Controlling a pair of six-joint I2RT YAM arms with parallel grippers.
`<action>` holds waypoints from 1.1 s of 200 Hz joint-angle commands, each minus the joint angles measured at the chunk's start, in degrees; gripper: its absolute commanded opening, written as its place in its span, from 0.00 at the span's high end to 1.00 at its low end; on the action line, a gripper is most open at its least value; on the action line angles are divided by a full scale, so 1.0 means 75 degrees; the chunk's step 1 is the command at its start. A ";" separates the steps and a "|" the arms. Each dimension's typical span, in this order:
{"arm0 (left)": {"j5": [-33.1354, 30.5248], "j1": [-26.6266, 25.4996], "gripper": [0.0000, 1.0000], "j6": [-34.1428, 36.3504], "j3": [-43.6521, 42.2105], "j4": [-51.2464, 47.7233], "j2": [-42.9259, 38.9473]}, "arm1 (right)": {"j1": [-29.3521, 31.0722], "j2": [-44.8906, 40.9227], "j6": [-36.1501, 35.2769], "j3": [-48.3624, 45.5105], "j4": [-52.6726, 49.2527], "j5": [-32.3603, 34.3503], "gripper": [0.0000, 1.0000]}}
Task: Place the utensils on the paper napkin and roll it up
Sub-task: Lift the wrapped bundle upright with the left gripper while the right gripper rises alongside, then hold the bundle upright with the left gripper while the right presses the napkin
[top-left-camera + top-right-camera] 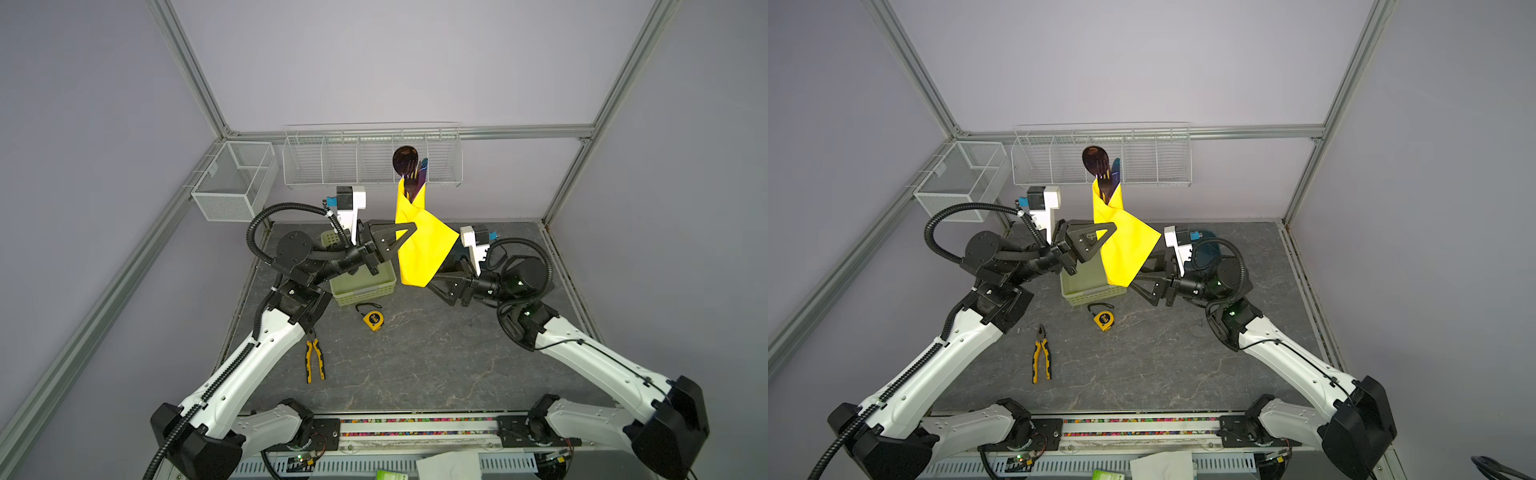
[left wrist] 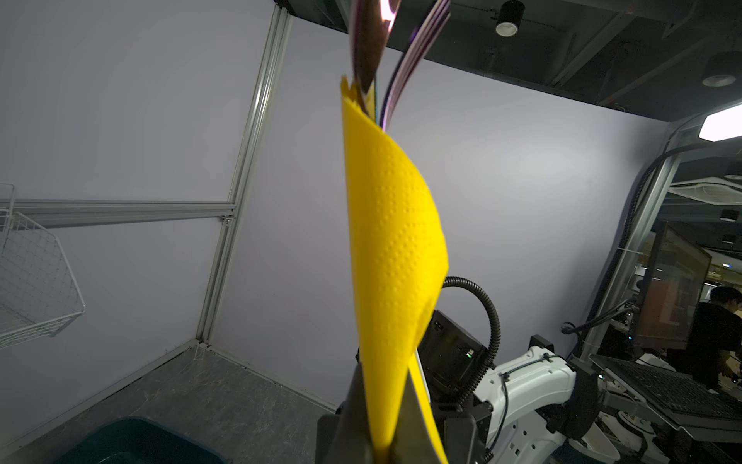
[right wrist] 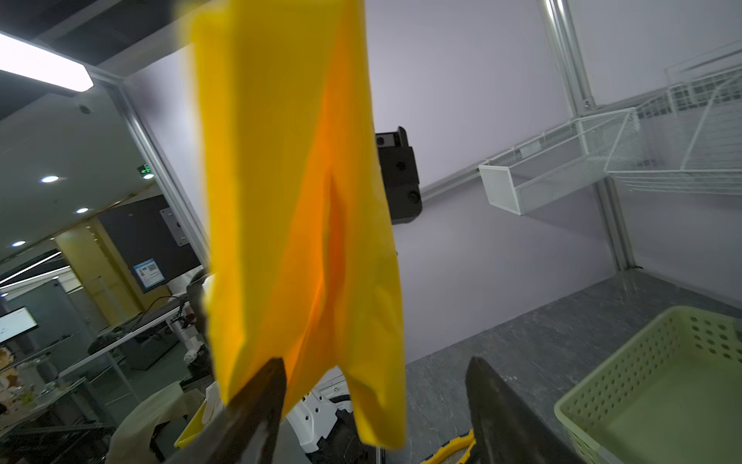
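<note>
The yellow paper napkin [image 1: 422, 249] [image 1: 1127, 249] is held up in the air, loosely wrapped round the utensils' handles, with a wide flap hanging free. The utensils [image 1: 405, 162] [image 1: 1096, 162] stick out of its upper end, purplish heads up; the handles are hidden inside. My left gripper [image 1: 409, 230] [image 1: 1111, 230] [image 2: 381, 373] is shut on the napkin [image 2: 395, 261] partway down the wrap. My right gripper [image 1: 436, 276] [image 1: 1140, 274] [image 3: 375, 363] stands open at the lower edge of the napkin [image 3: 289, 201]. The flap hangs loose between its jaws.
A pale green basket [image 1: 365, 293] [image 1: 1088, 293] [image 3: 642, 401] sits on the table under the left gripper. A yellow tape measure [image 1: 372, 319] and pliers [image 1: 314, 359] lie in front. A wire rack [image 1: 332, 162] and mesh basket [image 1: 232, 183] hang on the walls.
</note>
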 commanded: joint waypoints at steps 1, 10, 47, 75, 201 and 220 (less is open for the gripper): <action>-0.0372 0.0027 1.00 0.0455 0.0326 -0.0076 -0.0255 | -0.0023 -0.0660 -0.0981 -0.0407 -0.1066 0.0706 0.26; -0.0419 0.0027 1.00 0.0484 0.0316 -0.0076 -0.0268 | -0.0019 -0.0702 -0.0941 -0.0428 -0.1050 0.0531 0.26; -0.0219 0.0027 1.00 0.0422 0.0442 0.0004 -0.0136 | 0.0066 -0.0442 -0.0393 -0.0410 -0.0090 -0.0352 0.24; -0.0145 0.0021 1.00 0.0431 0.0418 0.0002 -0.0088 | 0.0153 0.0056 -0.0228 0.0070 0.0040 -0.0559 0.22; -0.0421 0.0021 1.00 0.1024 0.0712 -0.0903 0.0015 | 0.0571 0.1179 0.0636 0.0979 0.1161 -0.1731 0.22; -0.0389 0.0026 1.00 0.1048 0.0760 -0.0938 0.0021 | 0.0571 0.1040 0.0341 0.0916 0.0766 -0.1435 0.22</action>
